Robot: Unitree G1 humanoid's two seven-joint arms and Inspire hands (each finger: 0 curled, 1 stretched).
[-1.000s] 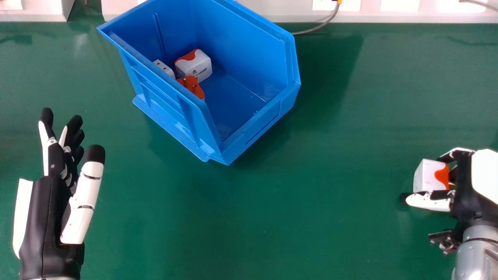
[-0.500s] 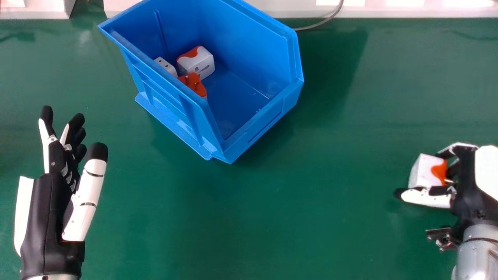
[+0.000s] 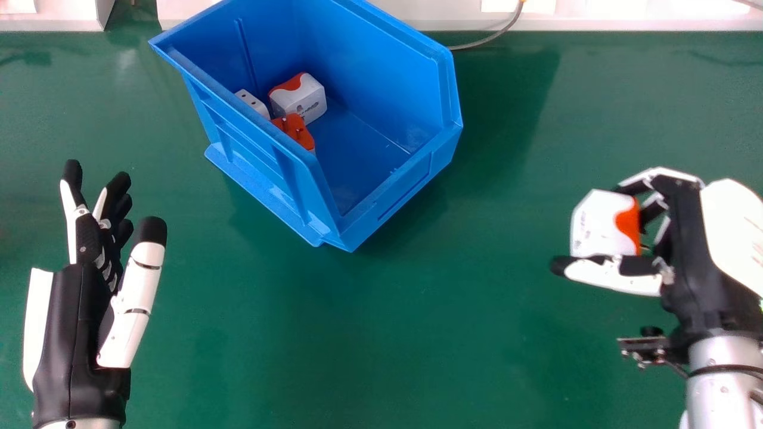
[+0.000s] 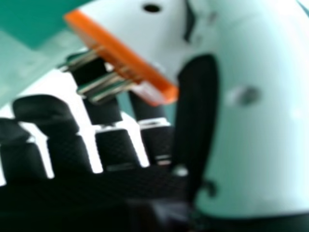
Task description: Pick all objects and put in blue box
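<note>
Head view: L hand lower left, fingers straight & apart. Blue box upper ctr-left, w/ white block, orange plug & white/orange cube inside. White/orange adapter mid-right, R hand clamped on it btwn thumb & fingers. R hand view: adapter's metal pins by fingers.

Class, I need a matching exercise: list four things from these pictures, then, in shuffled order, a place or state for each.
1. Left hand
2. Right hand
3. Orange plug
4. Blue box

A. Inside the box
B. Open, holding nothing
C. Standing on the green tabletop
D. Gripping a white and orange adapter

Pairs: 1-B, 2-D, 3-A, 4-C
</note>
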